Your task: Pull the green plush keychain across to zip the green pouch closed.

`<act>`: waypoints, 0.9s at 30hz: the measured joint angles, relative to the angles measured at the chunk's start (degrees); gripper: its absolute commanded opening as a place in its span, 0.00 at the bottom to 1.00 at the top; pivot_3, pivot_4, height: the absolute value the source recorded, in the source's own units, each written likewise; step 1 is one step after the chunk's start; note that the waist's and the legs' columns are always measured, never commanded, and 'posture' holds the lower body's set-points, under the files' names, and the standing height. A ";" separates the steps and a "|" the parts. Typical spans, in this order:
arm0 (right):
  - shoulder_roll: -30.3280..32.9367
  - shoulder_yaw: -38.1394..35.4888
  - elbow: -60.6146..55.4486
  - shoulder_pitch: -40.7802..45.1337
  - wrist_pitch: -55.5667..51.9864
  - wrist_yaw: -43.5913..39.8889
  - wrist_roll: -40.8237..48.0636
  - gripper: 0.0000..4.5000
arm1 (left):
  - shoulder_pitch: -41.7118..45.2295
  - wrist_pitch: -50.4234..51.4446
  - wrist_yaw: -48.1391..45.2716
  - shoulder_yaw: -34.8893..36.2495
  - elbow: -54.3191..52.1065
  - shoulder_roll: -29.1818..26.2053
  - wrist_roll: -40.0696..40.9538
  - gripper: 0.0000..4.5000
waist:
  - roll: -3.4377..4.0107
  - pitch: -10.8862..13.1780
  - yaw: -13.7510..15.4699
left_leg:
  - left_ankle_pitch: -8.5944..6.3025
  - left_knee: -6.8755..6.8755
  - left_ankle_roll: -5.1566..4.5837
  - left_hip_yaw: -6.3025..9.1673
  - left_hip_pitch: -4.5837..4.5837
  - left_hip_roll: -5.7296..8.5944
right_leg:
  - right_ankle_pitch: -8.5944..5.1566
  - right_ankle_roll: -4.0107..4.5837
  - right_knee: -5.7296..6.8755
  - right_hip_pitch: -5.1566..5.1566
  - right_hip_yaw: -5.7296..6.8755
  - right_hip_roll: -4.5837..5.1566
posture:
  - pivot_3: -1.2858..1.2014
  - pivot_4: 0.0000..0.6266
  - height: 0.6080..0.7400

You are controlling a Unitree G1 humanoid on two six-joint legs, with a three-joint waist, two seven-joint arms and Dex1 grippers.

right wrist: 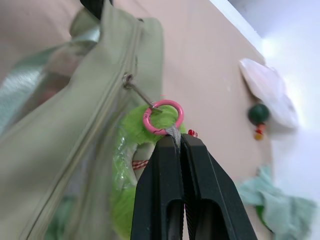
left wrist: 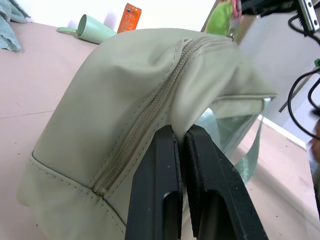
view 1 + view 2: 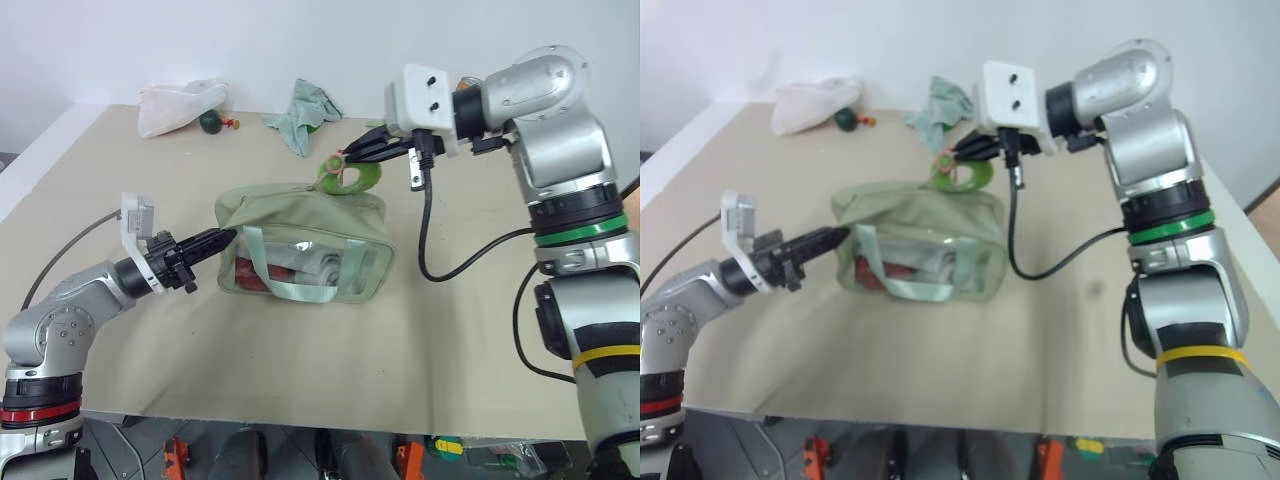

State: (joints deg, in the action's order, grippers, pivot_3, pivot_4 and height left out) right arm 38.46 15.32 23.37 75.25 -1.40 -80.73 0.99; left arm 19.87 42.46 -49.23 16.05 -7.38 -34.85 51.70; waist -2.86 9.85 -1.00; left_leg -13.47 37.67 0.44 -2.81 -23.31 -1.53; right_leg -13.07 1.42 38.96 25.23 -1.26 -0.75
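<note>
The green pouch (image 3: 305, 245) sits at the centre of the frame on the tan worktop (image 3: 420, 350), its clear side panel and webbing strap handle facing the camera. The zipper (image 2: 150, 107) runs along its top and looks closed over the length that shows in the left wrist view.

The left hand (image 3: 222, 238) comes in from the lower left, its two black fingers (image 2: 155, 190) pressed together on a fold of fabric at the pouch's left end, beside the zipper.

The right hand (image 3: 352, 152) reaches in from the upper right above the pouch's far right corner. Its fingers (image 1: 200, 185) are closed on a small tab under a pink ring (image 1: 161, 116), which a thin metal link joins to the zipper pull. The green plush keychain (image 3: 345, 176) hangs just below that ring, against the pouch's far right end.

Along the far edge of the worktop lie a white bag (image 3: 175, 105), a small dark green ball (image 3: 210, 122) and a teal cloth (image 3: 305, 115).
</note>
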 measured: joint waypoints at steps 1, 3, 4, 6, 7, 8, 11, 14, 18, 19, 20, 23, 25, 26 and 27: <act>0.68 -0.01 0.18 0.00 0.07 0.00 -0.20 0.01 | 0.00 0.00 0.01 0.00 0.00 0.00 -0.01 0.00 | 0.00 0.00 0.00 | 0.00 0.00 0.00 0.00 0.00 0.00 | -0.02 -0.02 0.00 0.00 0.00 0.00 | 0.52 0.24 1.00; 2.69 -0.01 0.54 0.00 0.45 0.00 -0.49 0.01 | 0.00 0.01 0.05 -0.01 0.00 0.12 0.00 0.00 | 0.01 0.01 -0.01 | 0.00 0.00 0.00 -0.01 0.00 0.00 | -0.05 0.02 0.00 0.01 0.01 0.00 | 0.52 0.24 1.00; 3.92 -0.03 0.56 0.00 0.53 -0.02 -0.64 0.01 | 0.01 0.00 0.08 -0.03 -0.01 0.19 0.01 0.00 | 0.02 0.02 0.00 | 0.00 0.00 0.00 0.01 0.00 0.00 | -0.06 0.03 0.00 0.01 0.03 0.00 | 0.52 0.24 1.00; 6.72 -0.07 0.51 -0.01 0.56 -0.06 -0.79 0.01 | 0.01 0.00 0.07 -0.18 -0.04 0.35 0.04 0.00 | 0.05 0.03 0.01 | 0.00 0.00 0.00 0.02 -0.02 0.00 | -0.07 0.05 0.00 0.01 0.04 0.00 | 0.52 0.24 1.00; 8.03 -0.27 0.50 -0.01 0.55 -0.05 -0.91 0.01 | 0.02 0.00 0.02 -0.42 -0.10 0.44 0.06 0.00 | 0.05 0.03 0.00 | 0.00 0.00 -0.01 0.01 -0.02 0.00 | -0.07 0.05 0.00 0.01 0.03 0.01 | 0.52 0.24 1.00; 9.43 -0.30 0.39 -0.04 0.66 -0.05 -1.18 0.01 | 0.12 0.01 -0.01 -0.59 -0.21 0.63 0.07 0.00 | 0.07 0.04 -0.03 | 0.00 0.00 -0.01 0.00 -0.02 0.00 | -0.08 0.05 0.00 0.02 0.02 0.00 | 0.52 0.24 1.00; 14.67 -0.40 0.38 -0.30 1.81 0.24 -2.53 0.01 | 0.19 0.06 -0.06 -1.24 -0.55 0.84 0.12 0.00 | 0.16 0.10 0.00 | -0.01 -0.03 -0.01 0.01 -0.04 0.01 | -0.12 0.04 -0.01 0.03 0.03 0.00 | 0.52 0.24 1.00; 18.74 -1.08 -1.48 -2.44 2.26 0.54 -2.50 0.01 | 0.35 0.18 -0.28 -2.72 -0.65 1.40 0.32 0.00 | 0.16 0.10 -0.07 | -0.01 -0.06 -0.02 0.00 -0.02 0.00 | -0.21 -0.04 -0.01 0.04 0.03 -0.03 | 0.52 0.24 1.00; 22.31 -3.99 -8.38 -10.78 -1.09 0.63 -0.94 0.01 | 0.88 0.24 -0.61 -3.38 -0.42 1.59 0.37 0.00 | 0.21 0.13 -0.27 | 0.01 -0.07 0.01 0.01 0.04 -0.09 | -0.32 -0.21 0.04 0.03 0.03 -0.10 | 0.52 0.24 1.00; 22.83 -4.60 -10.22 -13.18 -2.39 0.94 -0.46 0.01 | 1.02 0.27 -0.76 -3.51 -0.28 1.60 0.36 0.00 | 0.24 0.15 -0.29 | 0.02 -0.07 0.03 -0.02 0.07 -0.10 | -0.32 -0.21 0.07 0.04 0.01 -0.11 | 0.52 0.24 1.00; 23.50 -5.72 -12.25 -16.52 -3.54 1.69 -0.24 0.01 | 1.29 0.30 -0.80 -3.79 -0.11 1.62 0.32 0.00 | 0.23 0.14 -0.24 | 0.03 -0.07 0.05 0.02 0.09 -0.10 | -0.32 -0.21 0.07 0.01 0.03 -0.12 | 0.52 0.24 1.00; 24.18 -6.42 -17.96 -29.14 -6.39 4.50 -1.16 0.01 | 1.42 0.32 -0.98 -3.77 0.73 1.53 0.20 0.00 | 0.22 0.10 -0.23 | 0.05 -0.06 0.07 0.07 0.20 -0.12 | -0.37 -0.28 0.08 -0.10 0.03 -0.15 | 0.52 0.24 1.00; 22.01 -5.41 -20.47 -35.51 -8.52 6.91 -1.96 0.01 | 1.69 0.42 -1.19 -3.79 1.18 1.35 0.11 0.00 | 0.30 0.12 -0.46 | 0.10 -0.06 0.11 -0.01 0.26 -0.13 | -0.35 -0.30 0.13 -0.10 -0.03 -0.17 | 0.52 0.24 1.00; 21.31 -5.20 -21.01 -36.41 -9.02 7.65 -2.12 0.01 | 1.85 0.52 -1.21 -3.81 1.19 1.34 0.08 0.00 | 0.38 0.17 -0.59 | 0.15 -0.06 0.12 -0.02 0.26 -0.14 | -0.31 -0.31 0.16 -0.08 -0.04 -0.18 | 0.52 0.24 1.00; 19.88 -4.75 -21.52 -37.36 -9.84 8.96 -2.57 0.01 | 2.02 0.76 -1.22 -3.82 1.19 1.22 0.06 0.00 | 0.39 0.16 -0.78 | 0.18 -0.06 0.13 -0.01 0.27 -0.16 | -0.29 -0.35 0.16 -0.08 -0.05 -0.22 | 0.52 0.24 1.00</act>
State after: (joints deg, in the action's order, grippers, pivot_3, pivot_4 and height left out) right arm 58.34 10.57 1.85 37.89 -11.24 -71.77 -1.58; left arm 21.88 43.22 -50.46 12.23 -6.18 -33.64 51.77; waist -2.47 10.02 -1.78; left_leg -13.28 37.61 0.57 -2.82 -23.03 -1.70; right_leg -13.36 1.07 39.12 25.14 -1.30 -0.97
